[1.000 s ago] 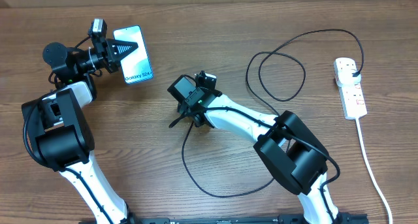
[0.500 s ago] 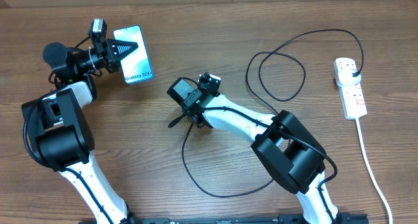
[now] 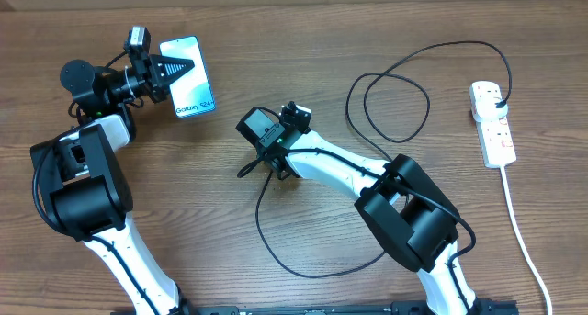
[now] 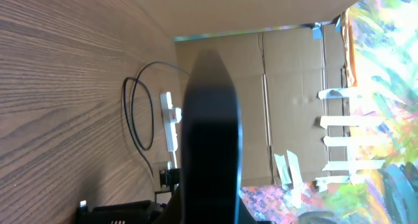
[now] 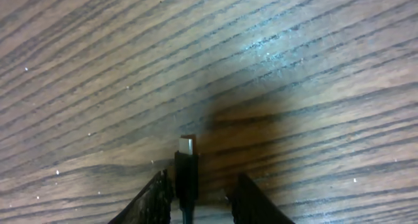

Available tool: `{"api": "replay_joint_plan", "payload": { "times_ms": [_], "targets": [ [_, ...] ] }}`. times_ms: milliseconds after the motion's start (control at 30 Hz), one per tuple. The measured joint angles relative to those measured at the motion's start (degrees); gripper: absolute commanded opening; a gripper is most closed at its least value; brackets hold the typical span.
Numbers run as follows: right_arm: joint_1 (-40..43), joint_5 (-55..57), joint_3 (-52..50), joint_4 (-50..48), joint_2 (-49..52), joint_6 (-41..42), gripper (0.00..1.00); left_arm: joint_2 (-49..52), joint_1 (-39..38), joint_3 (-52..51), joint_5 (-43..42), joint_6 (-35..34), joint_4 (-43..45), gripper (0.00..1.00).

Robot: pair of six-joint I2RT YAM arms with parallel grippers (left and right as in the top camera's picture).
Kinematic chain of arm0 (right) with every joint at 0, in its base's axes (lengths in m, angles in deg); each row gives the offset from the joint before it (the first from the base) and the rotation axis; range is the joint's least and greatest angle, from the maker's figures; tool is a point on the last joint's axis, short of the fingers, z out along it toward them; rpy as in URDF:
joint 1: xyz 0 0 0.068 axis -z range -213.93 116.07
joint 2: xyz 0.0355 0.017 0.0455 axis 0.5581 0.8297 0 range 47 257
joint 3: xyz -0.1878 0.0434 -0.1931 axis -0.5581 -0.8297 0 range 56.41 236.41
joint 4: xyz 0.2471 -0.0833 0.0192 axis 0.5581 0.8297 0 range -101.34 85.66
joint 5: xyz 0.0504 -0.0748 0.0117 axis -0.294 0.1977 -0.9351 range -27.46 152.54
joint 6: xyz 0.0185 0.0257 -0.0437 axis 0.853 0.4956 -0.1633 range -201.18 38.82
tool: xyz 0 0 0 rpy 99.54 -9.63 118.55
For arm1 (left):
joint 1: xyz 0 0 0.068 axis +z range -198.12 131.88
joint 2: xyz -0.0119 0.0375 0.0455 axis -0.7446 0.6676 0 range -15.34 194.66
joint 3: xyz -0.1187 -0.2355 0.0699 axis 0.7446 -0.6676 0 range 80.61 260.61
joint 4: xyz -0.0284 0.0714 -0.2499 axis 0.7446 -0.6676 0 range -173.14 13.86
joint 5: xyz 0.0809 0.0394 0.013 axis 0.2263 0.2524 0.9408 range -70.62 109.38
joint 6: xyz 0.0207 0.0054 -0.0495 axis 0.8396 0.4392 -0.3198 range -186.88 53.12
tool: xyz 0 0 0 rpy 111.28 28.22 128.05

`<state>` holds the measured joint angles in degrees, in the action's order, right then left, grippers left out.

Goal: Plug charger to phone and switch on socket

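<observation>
Since a second back: my right claw [image 5: 196, 188] has narrowed and rolled a little at the wrist; nothing else shifted. It is now closing around the charger [image 5: 187, 164] just behind the connector tip, which points straight out past the fingers.

My left claw [image 3: 173, 73] is clamped on the phone [image 3: 195, 93], up-left of the right claw and well apart. The phone's long axis runs far-to-near, lettered end nearer the right claw; I judge the port is there.

The socket [image 3: 493, 122] lies far right. No containers.

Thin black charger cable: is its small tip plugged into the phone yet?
Unplugged. The thin black charger cable's tip sits between the fingers of the right gripper, over bare wood, far from the light-blue-screened smartphone.
</observation>
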<state>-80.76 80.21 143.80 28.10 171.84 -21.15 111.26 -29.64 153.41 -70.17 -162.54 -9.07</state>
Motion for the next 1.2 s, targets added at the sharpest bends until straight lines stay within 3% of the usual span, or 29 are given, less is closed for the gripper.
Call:
{"api": "replay_joint_plan", "payload": {
  "times_ms": [267, 367, 500, 700, 967, 1067, 1200],
  "targets": [
    [0.0, -0.3, 0.7, 3.3, 0.0, 0.7, 0.30, 0.0, 0.0, 0.0, 0.0, 0.0, 0.0, 0.04],
    [0.3, -0.4, 0.9, 4.9, 0.0, 1.7, 0.22, 0.0, 0.0, 0.0, 0.0, -0.2, 0.0, 0.04],
    [0.7, -0.8, 1.0, 6.2, 0.0, 2.3, 0.21, 0.0, 0.0, 0.0, 0.0, -0.2, 0.0, 0.04],
    [0.9, -0.9, 1.0, 6.4, 0.0, 2.9, 0.05, 0.0, 0.0, 0.0, 0.0, -0.4, 0.0, 0.04],
    [1.4, -2.7, 1.1, 6.0, 0.0, 3.3, 0.04, 0.0, 0.0, 0.0, 0.0, -0.4, 0.0, 0.04],
    [2.9, -6.6, 1.9, 6.4, 0.0, 0.7, 0.04, 0.0, 0.0, 0.0, 0.0, -0.4, 0.0, 0.04],
    [6.6, -16.5, 2.6, 6.2, -0.1, -10.6, 0.04, 0.0, 0.0, 0.0, 0.0, -0.4, 0.0, 0.04]
  ]
}}
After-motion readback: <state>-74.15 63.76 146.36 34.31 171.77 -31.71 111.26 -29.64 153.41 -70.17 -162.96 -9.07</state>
